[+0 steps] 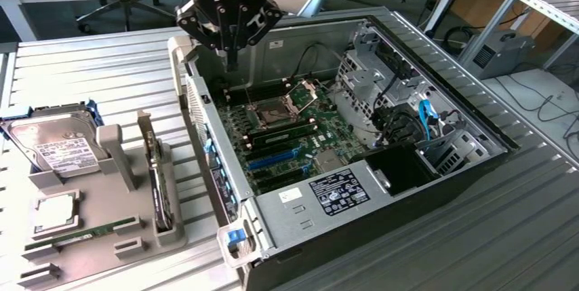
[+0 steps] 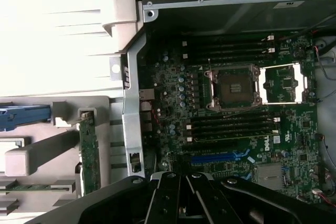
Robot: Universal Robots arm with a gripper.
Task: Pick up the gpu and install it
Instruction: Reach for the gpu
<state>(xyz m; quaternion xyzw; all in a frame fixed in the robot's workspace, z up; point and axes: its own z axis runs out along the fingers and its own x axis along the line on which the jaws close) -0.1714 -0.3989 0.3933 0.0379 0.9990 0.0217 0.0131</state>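
Closest to the wrist lens: pincer (image 2: 182,190), black fingers pressed together, nothing between them. I note in the exterior view that it hangs over the far end of the open computer case (image 1: 425,196), above the motherboard (image 1: 316,111). I find the gpu (image 1: 159,182) standing on edge in a slot of the grey rack (image 1: 113,159) on the desk (image 1: 91,67), beside the case on the exterior view's left, well apart from the pincer. Hard drive (image 1: 54,145) and memory stick (image 1: 86,231) sit in the same rack.
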